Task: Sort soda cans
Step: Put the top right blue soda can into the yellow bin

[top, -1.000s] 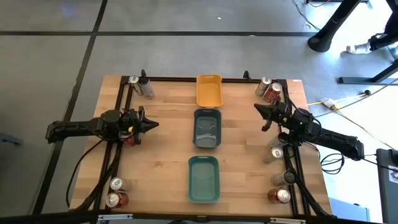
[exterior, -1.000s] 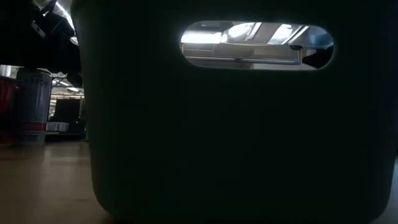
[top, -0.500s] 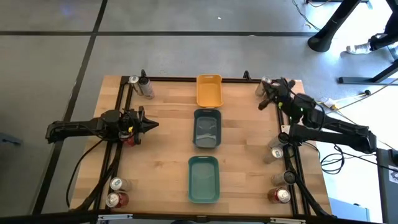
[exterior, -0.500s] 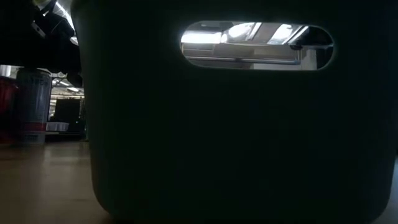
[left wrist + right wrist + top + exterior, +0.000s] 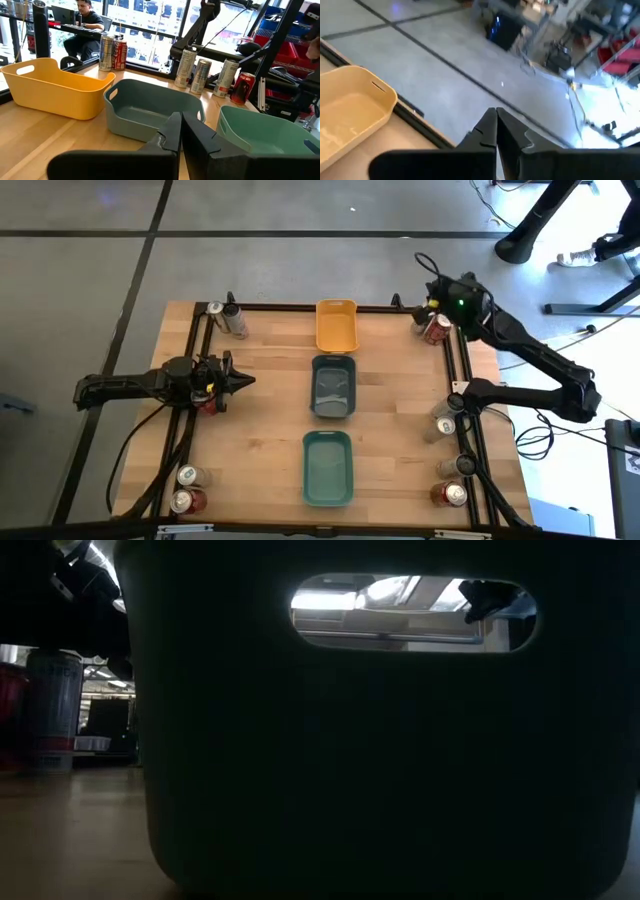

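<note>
Right gripper (image 5: pixel 432 280) is hovering at the upper right of the high view, above the table's far right corner; fingers are pressed together, gripping nothing; likely lining up over the pair of cans (image 5: pixel 433 326) just below it. Left gripper (image 5: pixel 243 380) is waiting at mid-left of the frame, jaws closed and empty, pointing toward the trays. Soda cans are sitting in small clusters at the table's edges: upper left (image 5: pixel 227 317), lower left (image 5: pixel 186 489), right side (image 5: pixel 444 423), lower right (image 5: pixel 452 482); seemingly staged outside the working area, none sorted yet. Yellow tray (image 5: pixel 336 326), grey tray (image 5: pixel 333 386) and teal tray (image 5: pixel 327 466) are lining the centre, all empty, probably one per can colour.
</note>
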Robot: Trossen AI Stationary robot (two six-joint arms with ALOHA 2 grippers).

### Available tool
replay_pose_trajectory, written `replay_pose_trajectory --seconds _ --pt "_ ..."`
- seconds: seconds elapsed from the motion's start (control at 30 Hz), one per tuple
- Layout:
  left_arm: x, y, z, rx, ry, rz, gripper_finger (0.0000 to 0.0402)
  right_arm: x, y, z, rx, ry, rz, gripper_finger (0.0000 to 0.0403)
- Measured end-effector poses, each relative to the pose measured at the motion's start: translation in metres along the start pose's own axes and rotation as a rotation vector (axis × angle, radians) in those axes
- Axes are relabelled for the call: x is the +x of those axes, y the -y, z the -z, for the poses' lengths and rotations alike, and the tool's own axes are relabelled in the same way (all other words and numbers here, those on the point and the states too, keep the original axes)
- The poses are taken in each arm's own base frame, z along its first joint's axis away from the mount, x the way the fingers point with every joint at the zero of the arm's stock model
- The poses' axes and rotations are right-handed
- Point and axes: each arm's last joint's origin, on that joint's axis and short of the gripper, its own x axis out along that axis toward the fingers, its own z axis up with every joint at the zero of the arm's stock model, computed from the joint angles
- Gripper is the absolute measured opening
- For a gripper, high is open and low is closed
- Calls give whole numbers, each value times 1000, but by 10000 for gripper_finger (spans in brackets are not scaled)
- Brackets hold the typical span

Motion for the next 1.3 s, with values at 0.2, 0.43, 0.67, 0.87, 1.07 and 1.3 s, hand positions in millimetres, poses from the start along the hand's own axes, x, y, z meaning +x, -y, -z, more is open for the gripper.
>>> replay_pose_trajectory --seconds 0.2,0.43,0.67,0.87,1.07,1.3 --pt "0 0 0 0 0 0 5 11 15 -7 26 -79 51 74" --pt "0 0 0 0 0 0 5 32 23 2 53 -198 -18 206" --pt "0 0 0 0 0 0 5 55 21 22 13 -410 -39 308" --pt "0 0 0 0 0 0 5 59 21 26 -53 -452 -11 341" --pt "0 0 0 0 0 0 5 59 21 27 -30 -455 -1 348" --pt "0 0 0 0 -1 0 5 73 14 36 45 -533 -63 348"
